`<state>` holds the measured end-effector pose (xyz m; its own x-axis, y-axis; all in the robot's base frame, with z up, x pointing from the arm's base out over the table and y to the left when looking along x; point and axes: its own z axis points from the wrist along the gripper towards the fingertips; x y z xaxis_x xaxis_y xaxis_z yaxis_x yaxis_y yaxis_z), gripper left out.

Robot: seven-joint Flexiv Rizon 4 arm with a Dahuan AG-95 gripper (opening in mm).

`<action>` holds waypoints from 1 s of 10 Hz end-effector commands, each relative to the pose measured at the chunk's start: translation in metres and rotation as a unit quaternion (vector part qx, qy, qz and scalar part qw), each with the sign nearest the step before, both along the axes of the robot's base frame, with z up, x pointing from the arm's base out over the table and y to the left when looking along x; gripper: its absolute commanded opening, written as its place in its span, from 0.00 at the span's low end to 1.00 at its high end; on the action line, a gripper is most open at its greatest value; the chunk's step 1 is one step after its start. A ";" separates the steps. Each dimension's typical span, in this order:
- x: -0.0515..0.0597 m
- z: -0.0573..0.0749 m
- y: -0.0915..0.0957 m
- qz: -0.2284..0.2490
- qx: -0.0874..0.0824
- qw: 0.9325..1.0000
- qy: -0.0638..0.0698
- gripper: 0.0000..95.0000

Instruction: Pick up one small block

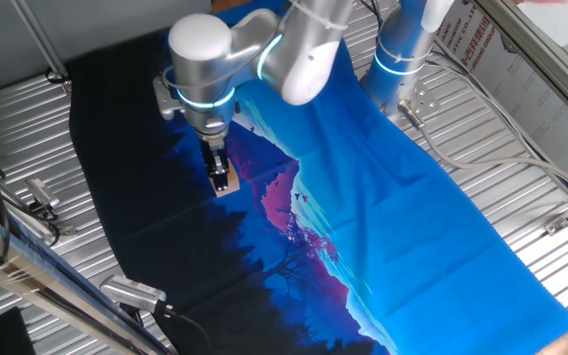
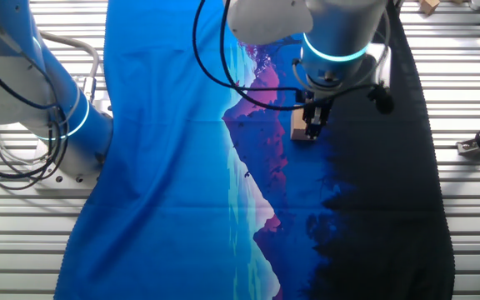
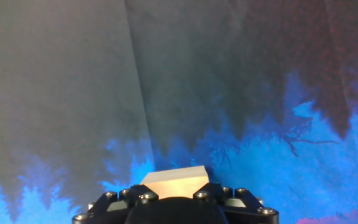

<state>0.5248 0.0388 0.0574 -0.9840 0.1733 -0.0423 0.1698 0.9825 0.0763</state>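
We see our silver-grey jointed robot arm [image 1: 294,49] reaching from its base post, ringed with a glowing cyan band, out over the table, its last rounded wrist segment turned straight down and carrying a second cyan light ring just above the hand. Below that ring hangs our black two-finger gripper [image 1: 222,179], fingers pointing vertically down and drawn in close on the small light tan wooden cube [image 2: 302,128], which sits between the fingertips low near the table. From the hand view we make out only the black bolted body of the gripper [image 3: 176,208] along the bottom edge, with the top of the cube showing just beyond it.
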 end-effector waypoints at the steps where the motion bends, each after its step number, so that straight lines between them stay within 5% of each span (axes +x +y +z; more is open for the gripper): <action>1: 0.003 0.018 -0.003 0.012 -0.022 1.000 -0.004 0.00; 5: 0.001 0.062 -0.011 0.022 -0.025 0.999 -0.002 0.00; 10: -0.001 0.098 -0.020 0.028 -0.028 0.999 0.006 0.00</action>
